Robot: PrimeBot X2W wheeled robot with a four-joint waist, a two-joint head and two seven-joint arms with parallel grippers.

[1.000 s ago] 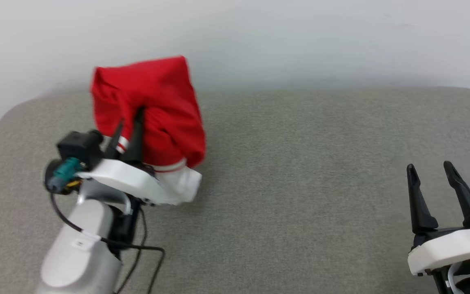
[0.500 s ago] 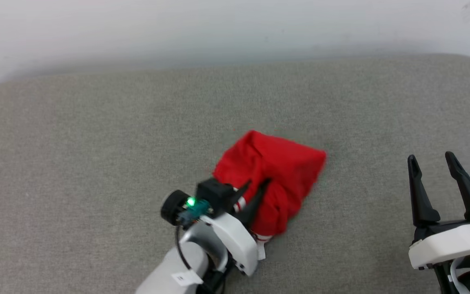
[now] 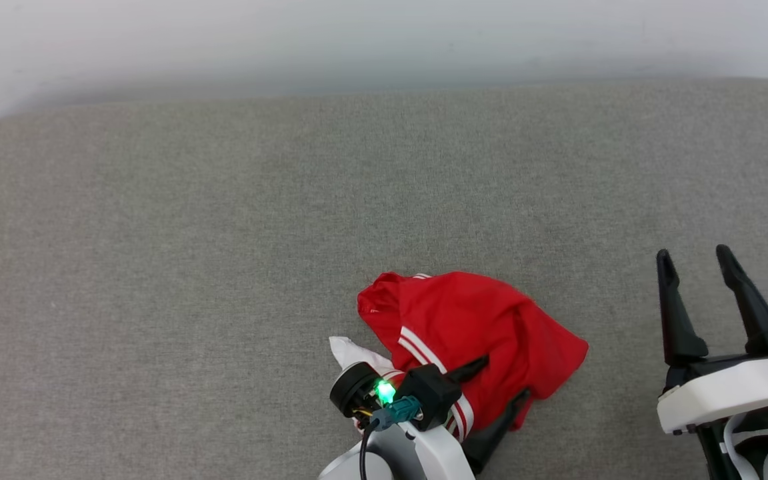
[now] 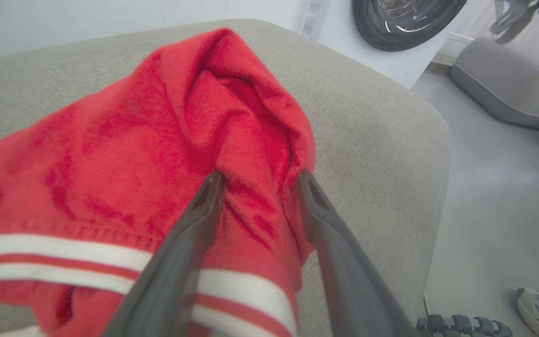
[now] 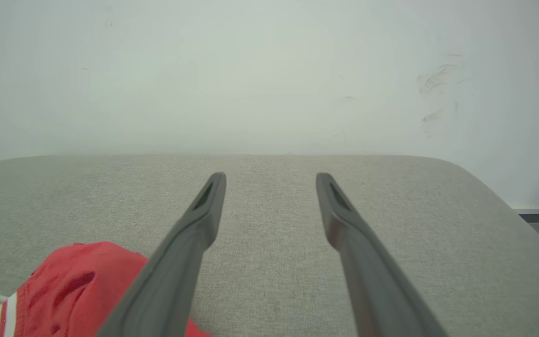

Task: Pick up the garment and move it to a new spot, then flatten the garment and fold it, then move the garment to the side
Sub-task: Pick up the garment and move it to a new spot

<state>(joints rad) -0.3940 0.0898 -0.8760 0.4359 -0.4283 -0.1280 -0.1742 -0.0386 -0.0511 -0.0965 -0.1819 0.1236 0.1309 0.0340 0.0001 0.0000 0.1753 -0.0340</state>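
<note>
Red garment (image 3: 477, 313) between left gripper (image 3: 505, 377) fingers (image 3: 471, 367)

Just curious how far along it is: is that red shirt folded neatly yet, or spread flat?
Neither: the garment lies crumpled in a heap on the grey surface, creased and bunched.

My garment (image 3: 471, 320) is red, with red-and-white striped trim and a white sleeve. The worktop (image 3: 157, 267) is flecked grey and the wall (image 3: 357, 40) is white. My left end effector (image 3: 505, 377) and right end effector (image 3: 693, 253) are black on white housings. A light (image 3: 384, 391) glows green.
</note>
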